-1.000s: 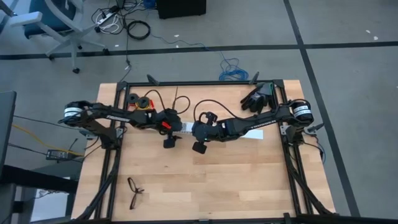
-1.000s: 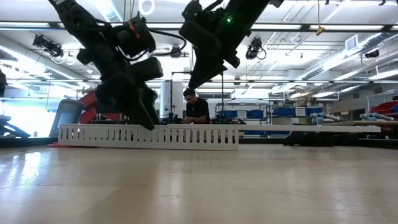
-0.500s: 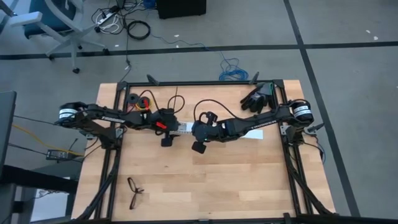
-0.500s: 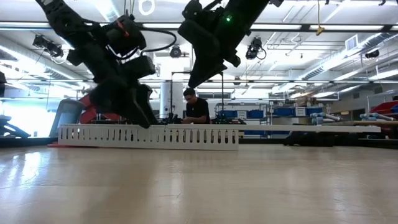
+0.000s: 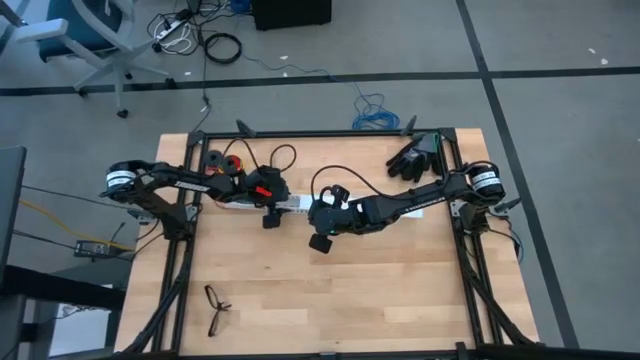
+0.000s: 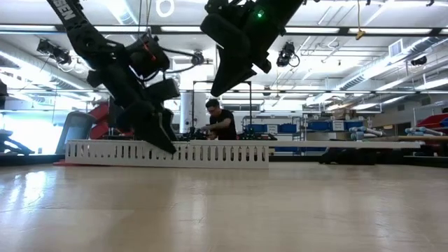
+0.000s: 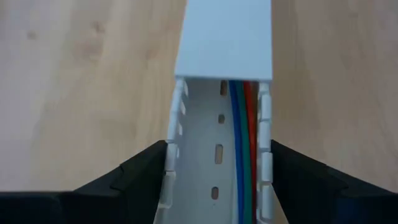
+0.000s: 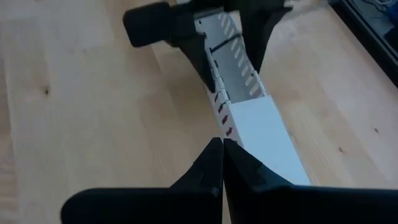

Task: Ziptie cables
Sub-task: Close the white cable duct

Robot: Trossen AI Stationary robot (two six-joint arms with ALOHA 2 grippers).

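Note:
A long white slotted rail (image 5: 296,205) lies across the table. Blue, green and red wires (image 7: 241,149) run inside its open channel, and a white cover (image 7: 227,37) closes the part beyond. My left gripper (image 7: 218,144) is open, low over the rail, with one finger on each side of it (image 6: 164,140). My right gripper (image 8: 221,144) is shut on nothing and hangs raised above the covered part (image 6: 218,87). A thin dark strip (image 8: 225,43) crosses the channel between the left fingers. I cannot tell if it is the ziptie. My left gripper comes at the rail from above, slanting, and straddles the open channel's two slotted side walls (image 7: 174,149). The fingers (image 7: 140,171) lie along the rail. Whether they touch the walls I cannot tell. The rail lies flat on the table.
A red and yellow wire with black spools (image 5: 226,161) lies near the far left corner, and a black glove (image 5: 414,156) near the far right. Glasses (image 5: 217,308) sit by the near left edge. Bare wood covers the near half. A person (image 6: 222,122) sits in the room behind.
My left gripper has moved a little toward the table's far edge and come down, so its open fingers now reach the rail. The rail has stayed where it was.

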